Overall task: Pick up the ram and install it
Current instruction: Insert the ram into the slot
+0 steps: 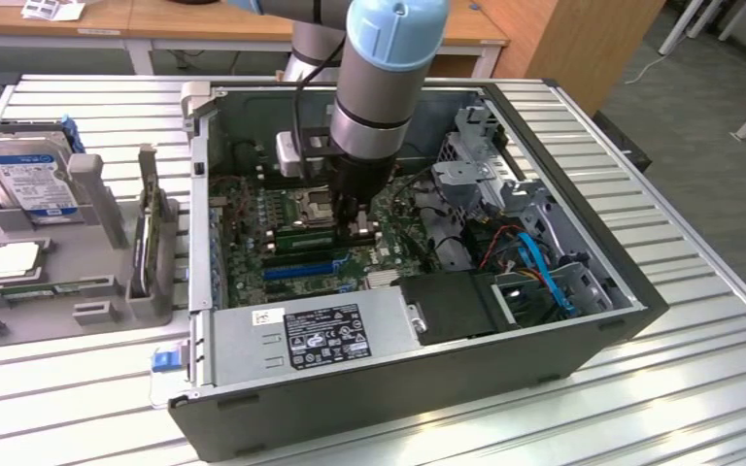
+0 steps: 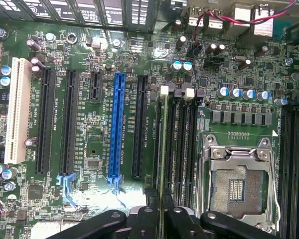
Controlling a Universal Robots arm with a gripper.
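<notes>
Green, thin and seen edge-on, the ram [image 2: 161, 149] is clamped between the gripper's [image 2: 162, 221] fingers, low over the black memory slots [image 2: 182, 149] beside the CPU socket [image 2: 236, 184]. To seat it well, I'd judge it wants to sit square and parallel to its slot, ends meeting the white latches [image 2: 164, 90], pressed evenly. Room is tight: the blue expansion slot [image 2: 117, 129] is on one side, the socket's metal frame on the other, and the case walls [image 1: 387, 398] stand all around.

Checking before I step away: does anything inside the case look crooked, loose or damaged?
Nothing stands out. The ram stands edge-on between the fingers, parallel to the memory slots; the empty CPU socket looks intact.
</notes>
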